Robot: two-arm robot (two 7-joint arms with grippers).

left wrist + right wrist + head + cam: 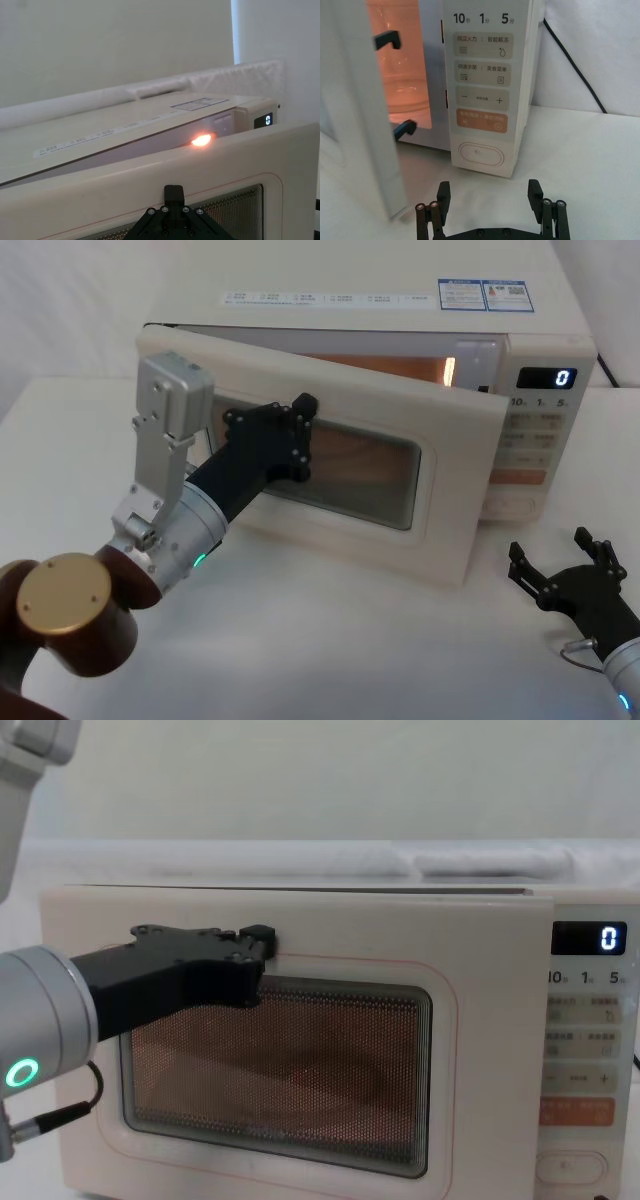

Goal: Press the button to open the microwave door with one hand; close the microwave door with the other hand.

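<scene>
The microwave point(560, 315) is seen on a white table point(330, 640), its door point(460, 470) hinged at the left and standing partly open, with the free edge swung out toward the robot. A gap is visible between the door's top edge and the cabinet, and the cavity light point(201, 140) is lit behind it. The display point(545, 377) reads 0.

The left gripper point(305, 435) is set against the door's outer face, at the upper left part of the window point(330, 1070). Contact with the door appears to be made, just at the orange outline in the chest view. Its fingers are closed, as seen in the left wrist view.

The right gripper point(490, 200) is held low over the table in front of the control panel point(485, 75), apart from it. Its fingers point(443, 192) are spread wide and nothing is held between them.

The button point(480, 154) is found at the bottom of the panel, directly below the orange key point(481, 121). It is not touched by either gripper.
</scene>
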